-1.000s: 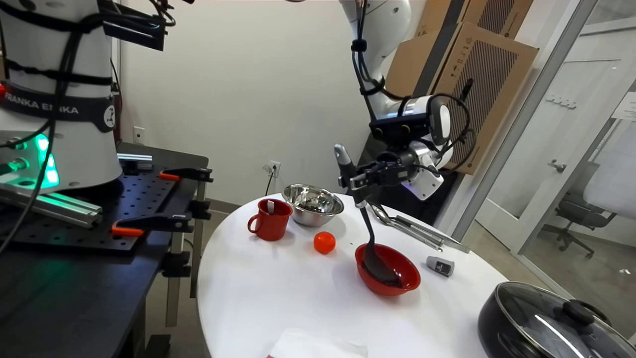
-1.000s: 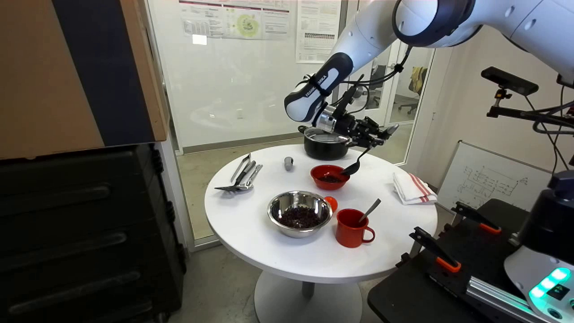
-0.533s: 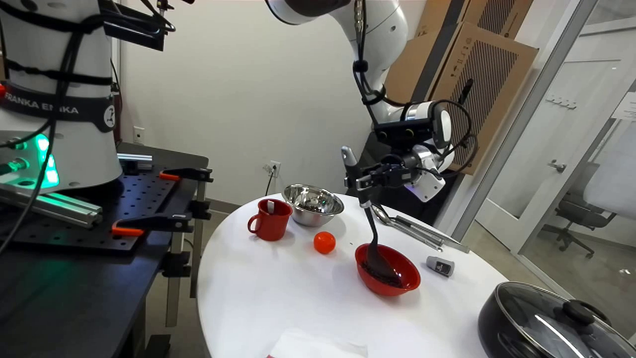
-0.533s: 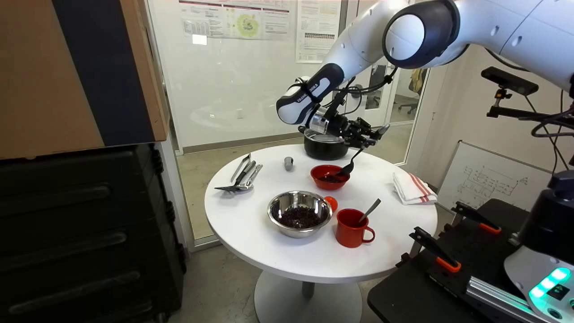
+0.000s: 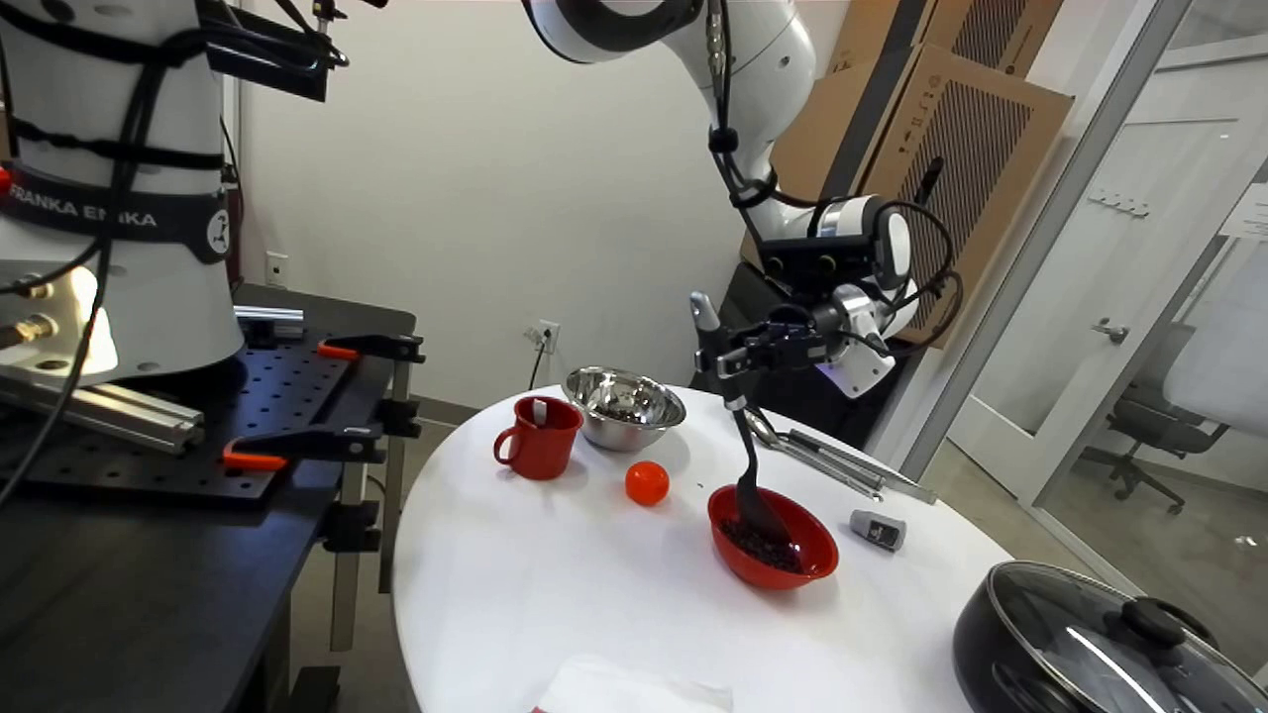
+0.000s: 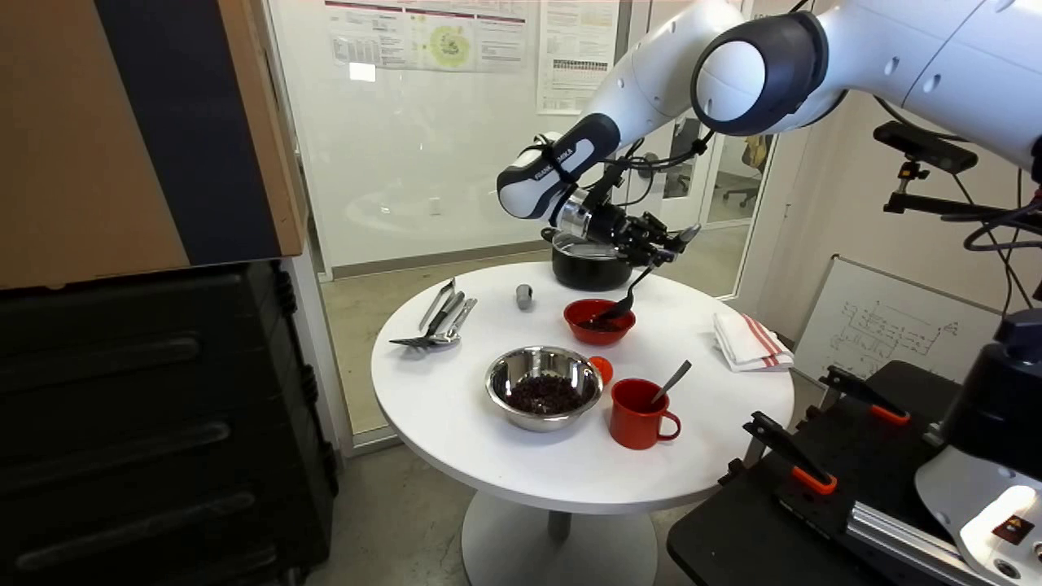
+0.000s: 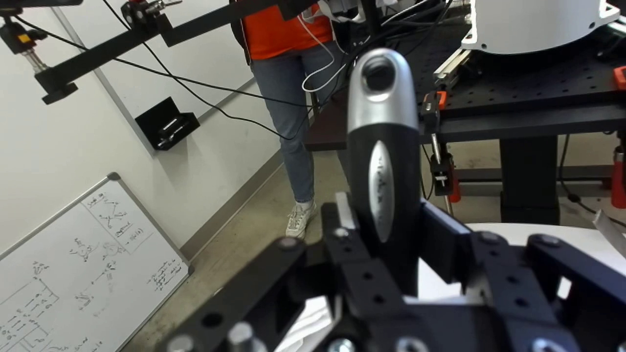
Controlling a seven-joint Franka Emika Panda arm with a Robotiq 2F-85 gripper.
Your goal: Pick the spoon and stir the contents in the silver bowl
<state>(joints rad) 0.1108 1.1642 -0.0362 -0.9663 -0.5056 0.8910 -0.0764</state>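
Jaws are clamping slim black spoon [image 7: 384,168], scoop [image 5: 760,515] sitting in round red bowl [image 6: 601,336], likely needing slow, rim-clearing lift toward silver metal bowl [image 5: 629,437] near the edge of white counter [image 5: 515,574].

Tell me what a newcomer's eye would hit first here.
Probably the spoon, clamped in the tool, its handle looming mid-frame in the wrist view. Then the red bowl, with the scoop reaching into it in both exterior views. After that, the shiny silver bowl with dark bits inside, near the red mug on the white table.
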